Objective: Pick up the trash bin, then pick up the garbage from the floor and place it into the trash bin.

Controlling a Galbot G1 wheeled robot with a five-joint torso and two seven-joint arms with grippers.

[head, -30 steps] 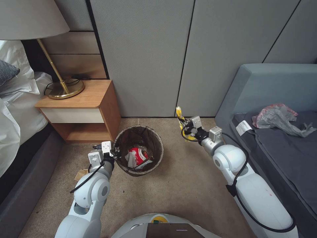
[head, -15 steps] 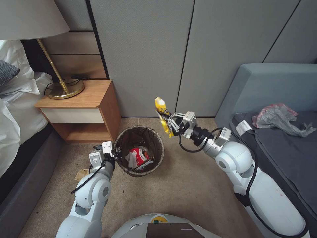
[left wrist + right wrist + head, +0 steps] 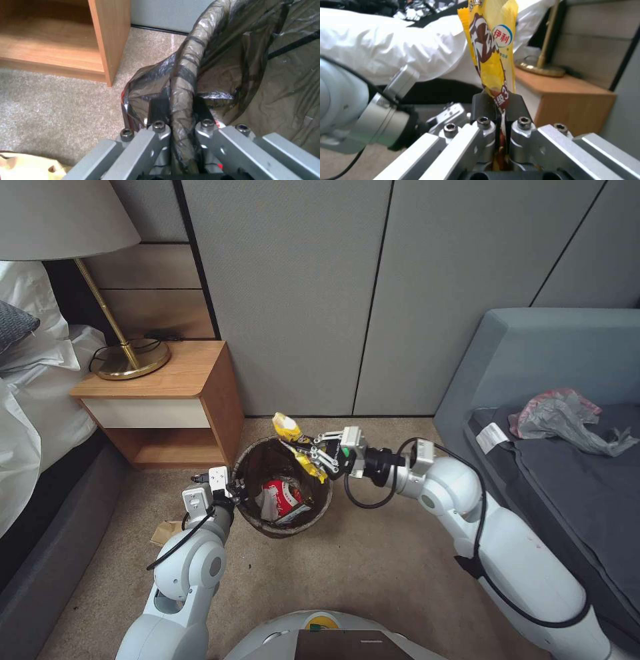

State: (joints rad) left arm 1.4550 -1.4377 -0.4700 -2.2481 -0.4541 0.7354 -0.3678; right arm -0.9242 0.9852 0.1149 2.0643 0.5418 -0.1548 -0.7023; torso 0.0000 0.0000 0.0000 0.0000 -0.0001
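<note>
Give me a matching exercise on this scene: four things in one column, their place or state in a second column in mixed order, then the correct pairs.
Things:
1. yellow snack wrapper
2. trash bin
3. red-and-white crushed cup
4. brass lamp

Places or states:
A. stands on the wooden nightstand
B. lies inside the bin
C. pinched in the right gripper, held over the bin's rim
D. its bag-covered rim is clamped by the left gripper

Pairs: 1-C, 2-D, 3-B, 4-A
</note>
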